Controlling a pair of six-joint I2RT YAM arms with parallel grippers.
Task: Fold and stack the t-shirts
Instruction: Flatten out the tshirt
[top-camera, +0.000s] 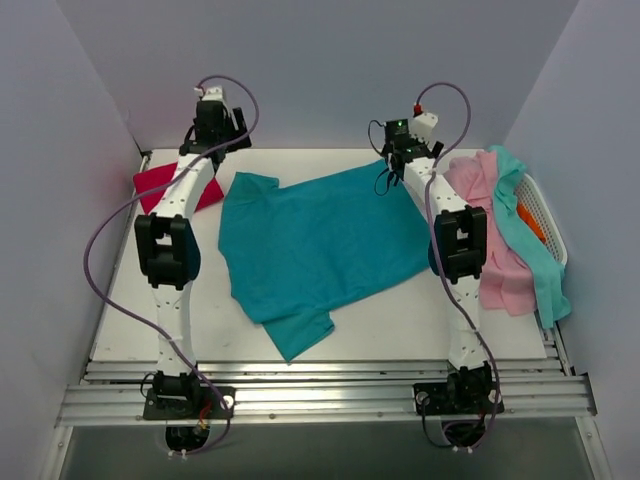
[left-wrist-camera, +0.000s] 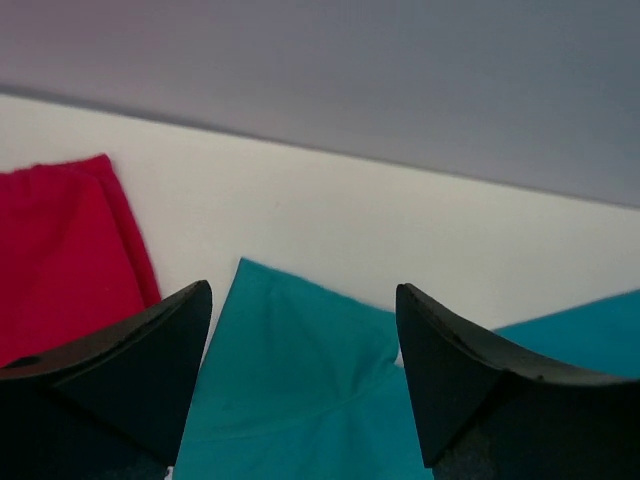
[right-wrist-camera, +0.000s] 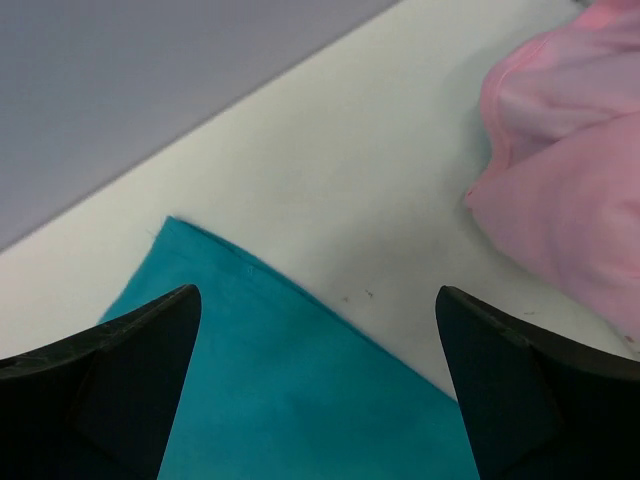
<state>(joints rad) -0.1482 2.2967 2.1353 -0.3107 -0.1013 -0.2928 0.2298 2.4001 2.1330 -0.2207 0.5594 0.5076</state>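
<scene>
The two arm bases, left (top-camera: 185, 395) and right (top-camera: 458, 392), are sitting nearest, bolted to the aluminium rails (top-camera: 320, 392) at the 6 o'clock edge of the white desk (top-camera: 400, 320). Both arms are reaching away toward 12 o'clock. The deep teal t-shirt (top-camera: 320, 245) is lying spread across the middle of the desk, mostly flat with a few creases, one sleeve pointing toward 6 o'clock and another corner lying at about 11 o'clock near the left arm's wrist. The crimson t-shirt (top-camera: 155, 185) is lying at 10 o'clock, partly hidden under the left arm and just beside the teal one without overlapping it. At 3 o'clock a white basket (top-camera: 550, 225) is standing at the desk's edge, with a pale pink t-shirt (top-camera: 495, 255) and a light aqua t-shirt (top-camera: 540, 265) spilling over its rim onto the desk, and an orange one (top-camera: 528, 222) showing inside. In the left wrist view the left claw (left-wrist-camera: 303, 290) is hanging with its fingers well apart and gripping nothing, the teal fabric lying under the gap and the crimson shirt lying off at 9 o'clock. In the right wrist view the right claw (right-wrist-camera: 318, 290) is standing fully spread and likewise gripping nothing, hovering over a far corner of the teal shirt, with the pink cloth lying at 2 o'clock, apart from the teal.
</scene>
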